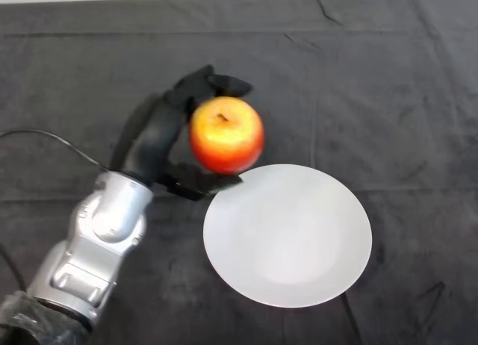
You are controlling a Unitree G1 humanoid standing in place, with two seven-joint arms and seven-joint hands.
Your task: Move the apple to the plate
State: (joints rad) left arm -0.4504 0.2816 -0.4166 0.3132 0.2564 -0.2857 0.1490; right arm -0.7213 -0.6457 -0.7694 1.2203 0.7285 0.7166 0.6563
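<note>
from my head camera i see my black left hand (160,140) curled around the round red-and-yellow apple (226,134), fingers over its far side and thumb beneath, holding it at the upper-left rim of the round white plate (288,234) on the dark cloth (388,84).

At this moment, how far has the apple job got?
Grasp looks done: the left hand is curled round the apple. In hand: carrying it, now at the white plate's upper-left rim. Left: bring it over the plate, which holds nothing, set it down and let go.
</note>
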